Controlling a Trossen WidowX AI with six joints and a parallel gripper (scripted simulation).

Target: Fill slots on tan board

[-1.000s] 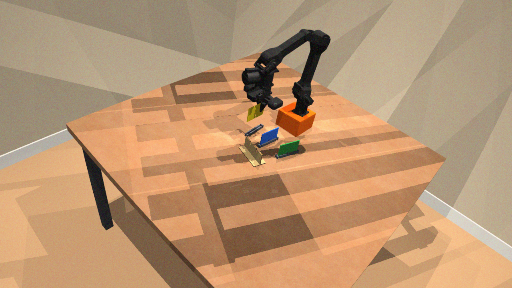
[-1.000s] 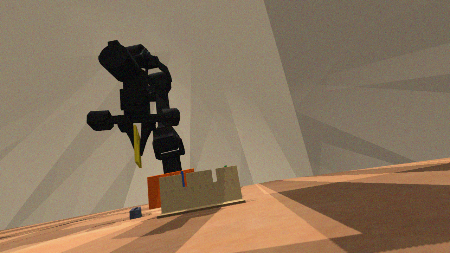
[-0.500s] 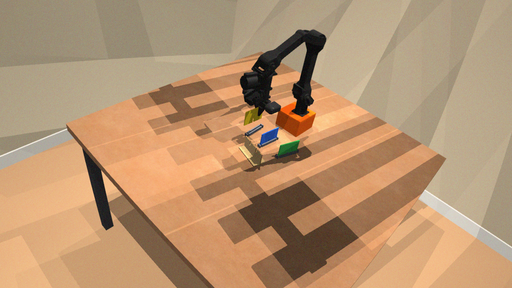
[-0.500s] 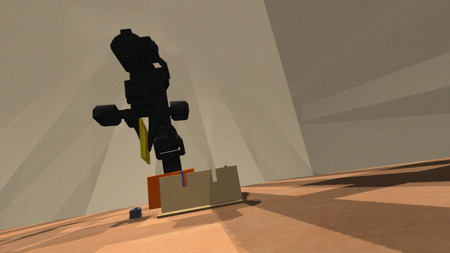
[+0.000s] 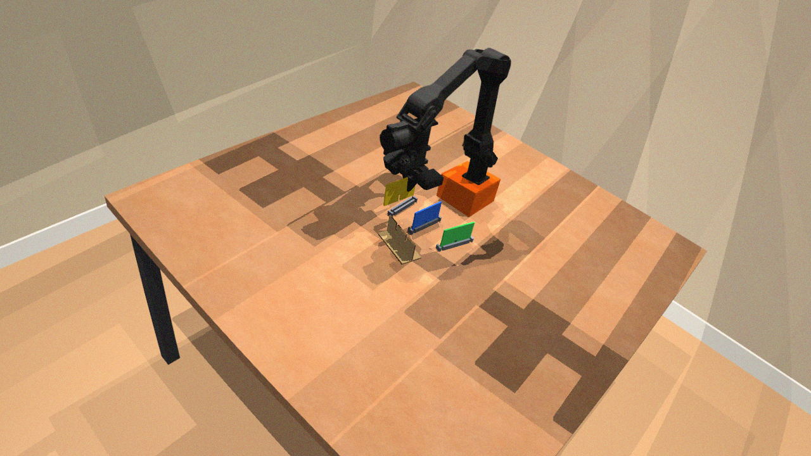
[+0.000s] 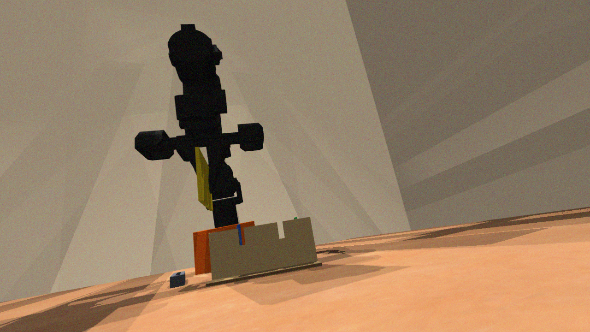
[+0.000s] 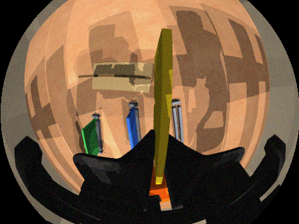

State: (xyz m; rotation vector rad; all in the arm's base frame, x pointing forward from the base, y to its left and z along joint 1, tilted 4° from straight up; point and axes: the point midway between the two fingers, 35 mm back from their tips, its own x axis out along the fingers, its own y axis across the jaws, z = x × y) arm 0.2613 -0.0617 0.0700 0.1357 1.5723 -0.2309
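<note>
Wooden table point(image 5: 317, 340) point(image 6: 412, 280) point(image 7: 149, 18), blue board point(image 5: 426, 216) point(image 7: 132, 127) upright.

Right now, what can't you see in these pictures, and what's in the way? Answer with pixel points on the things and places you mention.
- Exterior view: most of the blue board point(image 5: 426, 215) point(image 7: 132, 127), behind the tan board point(image 5: 401, 240) point(image 6: 259, 251) point(image 7: 121, 84).
- Exterior view: nearly all of the green board point(image 5: 457, 234) point(image 6: 295, 217) point(image 7: 90, 137), behind that same tan board.
- Wrist view: the yellow board's point(image 5: 395, 191) point(image 6: 203, 181) point(image 7: 162, 93) notch, because the board shows nearly edge-on.
</note>
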